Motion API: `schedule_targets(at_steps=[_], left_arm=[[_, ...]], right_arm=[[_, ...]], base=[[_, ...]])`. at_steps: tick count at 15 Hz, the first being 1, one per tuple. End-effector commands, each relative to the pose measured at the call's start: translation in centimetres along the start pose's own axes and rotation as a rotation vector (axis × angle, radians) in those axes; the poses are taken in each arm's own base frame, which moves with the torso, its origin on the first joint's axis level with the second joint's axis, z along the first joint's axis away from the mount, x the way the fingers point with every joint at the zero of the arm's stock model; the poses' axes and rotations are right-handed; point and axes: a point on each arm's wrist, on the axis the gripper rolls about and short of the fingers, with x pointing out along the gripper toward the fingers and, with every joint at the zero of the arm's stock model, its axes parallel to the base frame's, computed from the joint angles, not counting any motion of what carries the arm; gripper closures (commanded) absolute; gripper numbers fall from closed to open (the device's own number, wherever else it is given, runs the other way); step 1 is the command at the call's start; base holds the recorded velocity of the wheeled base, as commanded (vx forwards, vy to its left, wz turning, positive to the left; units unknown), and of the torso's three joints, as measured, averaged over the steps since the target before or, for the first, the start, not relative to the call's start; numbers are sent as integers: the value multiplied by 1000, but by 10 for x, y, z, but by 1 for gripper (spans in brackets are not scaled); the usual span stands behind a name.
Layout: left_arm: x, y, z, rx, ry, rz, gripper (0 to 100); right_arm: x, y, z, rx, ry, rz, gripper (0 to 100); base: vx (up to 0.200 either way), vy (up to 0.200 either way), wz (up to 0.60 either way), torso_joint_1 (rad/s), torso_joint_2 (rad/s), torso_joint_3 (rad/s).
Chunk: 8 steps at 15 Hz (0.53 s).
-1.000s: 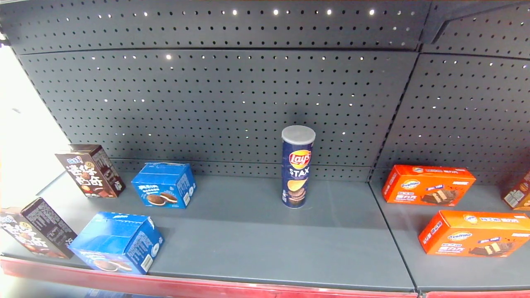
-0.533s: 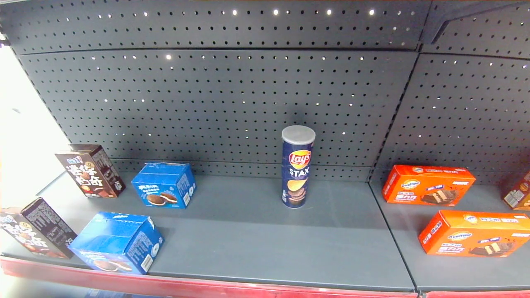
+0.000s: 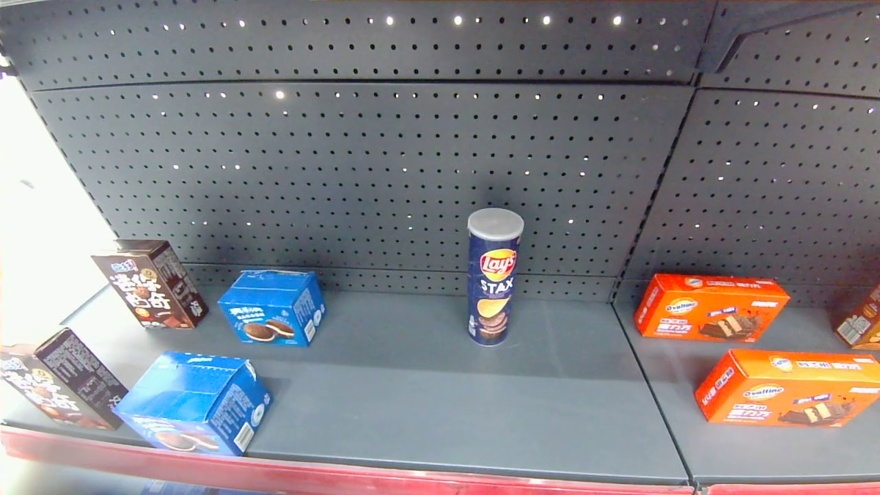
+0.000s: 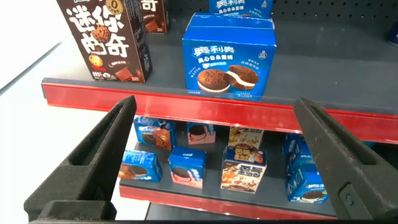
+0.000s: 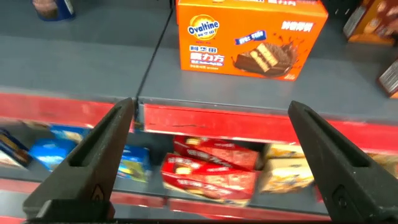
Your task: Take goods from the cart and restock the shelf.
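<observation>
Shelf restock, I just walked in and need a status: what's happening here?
Nothing is being handled right now. The left end effector and the right end effector are both open and empty, held before the red front edge of the shelf. On it, a chip can stands upright in the middle, with blue cookie boxes and dark boxes to its left and orange boxes to its right.

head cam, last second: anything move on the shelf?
Nothing visibly changed. The can stands upright at the same spot mid-shelf, and the near blue box and near orange box lie where they were, as do the other boxes.
</observation>
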Motion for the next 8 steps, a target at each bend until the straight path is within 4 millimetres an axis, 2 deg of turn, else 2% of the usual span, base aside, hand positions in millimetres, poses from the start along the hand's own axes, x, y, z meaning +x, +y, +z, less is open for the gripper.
schedule_targets(at_steps=[1, 3, 6, 7, 8], left_arm=[[0, 0, 0, 0, 1, 1, 0], [0, 0, 0, 0, 1, -1, 0], [0, 0, 0, 0, 1, 1, 0], [0, 0, 0, 0, 1, -1, 0], [0, 0, 0, 0, 1, -1, 0]], right_arm=[[0, 0, 0, 70, 8, 2, 0], [0, 0, 1, -24, -1, 1, 0], [0, 0, 0, -13, 2, 1, 0], [-3, 0, 10, 7, -45, 20, 0], [-23, 4, 51, 19, -200, 253, 0]], base=[[0, 0, 0, 0, 0, 0], [0, 0, 0, 0, 0, 0], [0, 0, 0, 0, 0, 0], [0, 0, 0, 0, 0, 0], [0, 0, 0, 0, 0, 0]])
